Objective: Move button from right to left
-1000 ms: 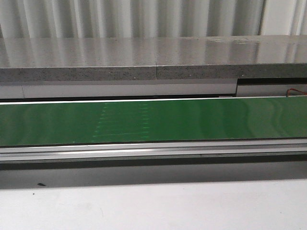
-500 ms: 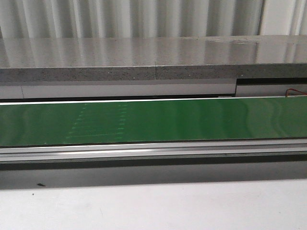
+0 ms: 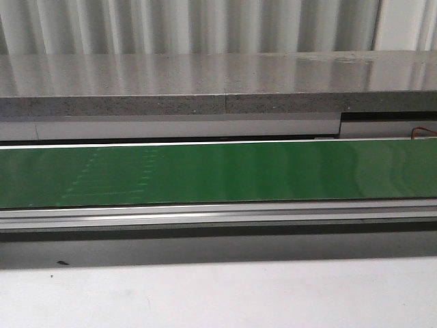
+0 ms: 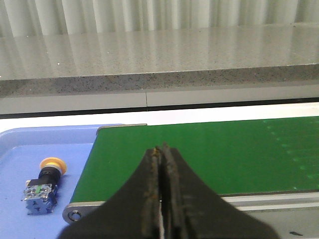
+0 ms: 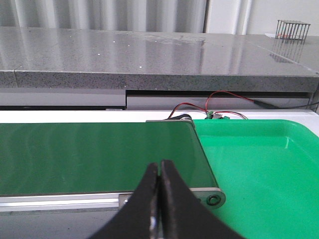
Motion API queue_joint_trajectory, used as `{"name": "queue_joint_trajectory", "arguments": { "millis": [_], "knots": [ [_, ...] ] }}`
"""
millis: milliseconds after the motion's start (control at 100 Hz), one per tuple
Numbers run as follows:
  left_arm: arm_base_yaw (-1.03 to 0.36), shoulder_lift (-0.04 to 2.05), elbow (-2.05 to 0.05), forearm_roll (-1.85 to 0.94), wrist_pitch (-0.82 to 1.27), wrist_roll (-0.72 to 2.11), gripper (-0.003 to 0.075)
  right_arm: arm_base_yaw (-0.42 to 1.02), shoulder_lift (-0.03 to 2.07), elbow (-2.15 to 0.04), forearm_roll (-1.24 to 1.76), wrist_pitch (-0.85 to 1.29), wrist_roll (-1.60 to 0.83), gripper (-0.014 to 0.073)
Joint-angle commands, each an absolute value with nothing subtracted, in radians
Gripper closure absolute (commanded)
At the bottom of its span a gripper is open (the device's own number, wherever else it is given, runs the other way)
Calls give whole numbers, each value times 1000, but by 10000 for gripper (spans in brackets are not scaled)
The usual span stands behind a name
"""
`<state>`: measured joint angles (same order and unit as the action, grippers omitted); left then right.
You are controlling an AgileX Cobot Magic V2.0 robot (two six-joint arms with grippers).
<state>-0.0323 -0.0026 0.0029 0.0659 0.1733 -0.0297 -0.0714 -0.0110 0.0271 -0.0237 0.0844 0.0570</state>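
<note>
Button (image 4: 44,183) on blue tray (image 4: 20,154); left hand (image 4: 162,149), right hand (image 5: 158,165) both clenched, ungrasping; no legible writing

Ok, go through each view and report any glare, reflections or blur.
Front view: striped reflections glaze the grey counter; the green belt shows faint dotted sheen.
Left wrist view: the left claw looms dark and soft; the button is sharp.
Right wrist view: the green tray is glossy.

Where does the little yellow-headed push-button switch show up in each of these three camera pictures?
Front view: not in it.
Left wrist view: the yellow-headed push-button switch lies in the blue plastic tray, beside the end of the belt.
Right wrist view: not in it.
Shared landmark: the green conveyor belt, seen in all three.
</note>
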Motion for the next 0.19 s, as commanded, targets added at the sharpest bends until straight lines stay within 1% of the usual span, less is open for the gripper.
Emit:
{"name": "queue_joint_trajectory", "arguments": {
  "millis": [0,180],
  "knots": [
    [-38,-36,42,62,93,-37,741,-77,-31,8,-38,12,54,662],
    [-38,-36,42,62,93,-37,741,-77,-31,8,-38,12,54,662]
  ]
}}
